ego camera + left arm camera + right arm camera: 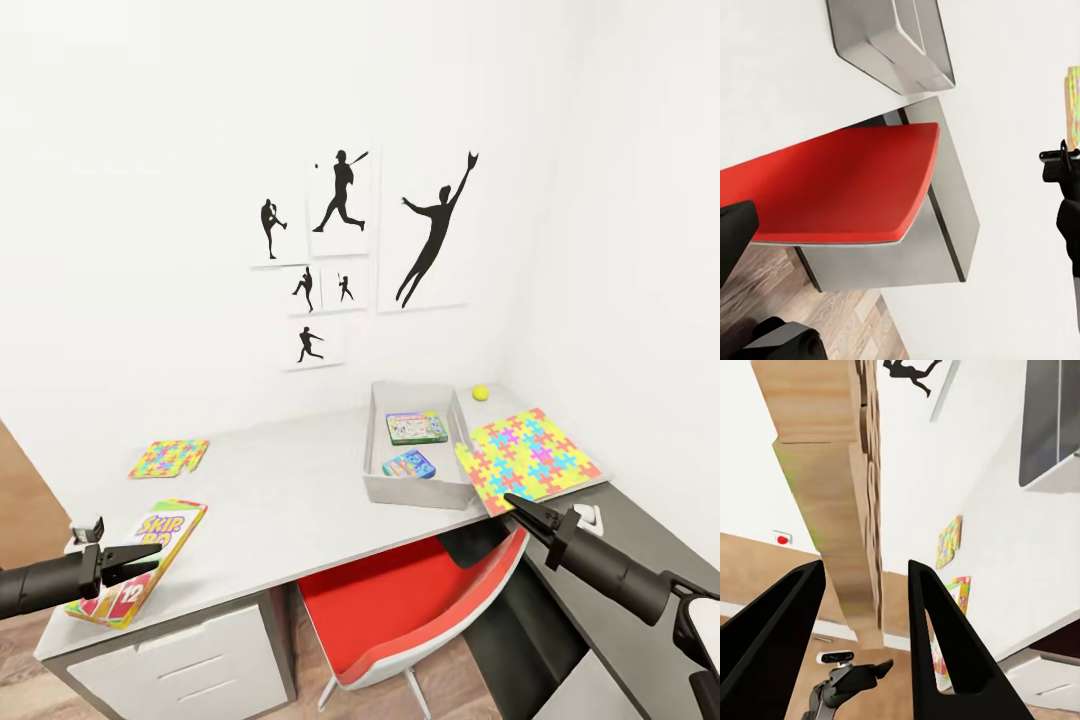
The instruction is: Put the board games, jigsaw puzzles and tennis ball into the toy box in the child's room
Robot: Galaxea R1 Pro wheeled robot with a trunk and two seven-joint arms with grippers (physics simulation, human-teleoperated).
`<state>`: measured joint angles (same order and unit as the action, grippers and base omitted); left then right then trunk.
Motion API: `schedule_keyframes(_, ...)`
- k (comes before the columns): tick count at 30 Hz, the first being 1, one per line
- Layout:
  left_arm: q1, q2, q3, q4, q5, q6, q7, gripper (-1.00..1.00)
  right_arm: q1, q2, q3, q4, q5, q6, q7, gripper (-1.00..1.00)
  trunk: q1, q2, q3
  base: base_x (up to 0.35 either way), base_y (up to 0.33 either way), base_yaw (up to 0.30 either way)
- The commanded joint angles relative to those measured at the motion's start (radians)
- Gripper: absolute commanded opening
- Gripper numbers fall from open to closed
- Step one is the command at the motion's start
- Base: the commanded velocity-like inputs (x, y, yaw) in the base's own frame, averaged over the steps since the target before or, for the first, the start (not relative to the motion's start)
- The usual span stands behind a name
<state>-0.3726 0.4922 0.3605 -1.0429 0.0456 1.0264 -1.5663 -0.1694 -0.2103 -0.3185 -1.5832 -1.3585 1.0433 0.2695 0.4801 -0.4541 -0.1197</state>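
Observation:
The grey toy box [378, 487] stands on the grey table [290, 490] and holds two flat colourful boxes [415, 428]. A yellow tennis ball [480, 393] lies behind it. To its right is a large jigsaw puzzle [527, 459]. A smaller jigsaw puzzle [168, 457] lies at the far left. An orange Skip-Bo board game [140, 560] sits at the front left, and my open left gripper [140, 562] hovers just over it. My right gripper holds the large puzzle.
A red chair [400, 600] is pushed under the table between the arms, beside a grey drawer unit [190, 665]. The desk continues along the right wall [640, 250]. Black sports silhouettes [340, 230] hang on the back wall.

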Motion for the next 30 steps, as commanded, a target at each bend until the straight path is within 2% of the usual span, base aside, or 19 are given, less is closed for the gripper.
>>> schedule_keyframes(1, -0.001, 0.000, 0.000, 0.000, -0.001, 0.011, -0.004, 1.00, -0.001, 0.000, -0.001, 0.000, 0.010, 0.004, 0.010, -1.00, 0.001, -0.002, -0.002, 0.057, 0.022, 0.000)
schedule_keyframes(14, 0.000, 0.001, 0.001, -0.001, -0.001, 0.010, -0.004, 1.00, -0.001, 0.000, -0.002, 0.000, 0.010, 0.004, 0.010, -1.00, 0.001, -0.002, -0.002, 0.226, 0.124, 0.000)
schedule_keyframes(22, 0.000, 0.001, 0.003, -0.001, -0.001, 0.011, -0.004, 1.00, -0.002, -0.001, -0.002, 0.000, 0.010, 0.004, 0.010, -1.00, 0.001, -0.002, -0.002, 0.049, 0.020, 0.000)
schedule_keyframes(30, 0.000, 0.002, 0.010, -0.005, -0.001, 0.013, -0.004, 1.00, -0.002, -0.001, -0.002, 0.000, 0.010, 0.004, 0.010, -1.00, -0.030, 0.054, 0.023, 0.002, 0.001, 0.000)
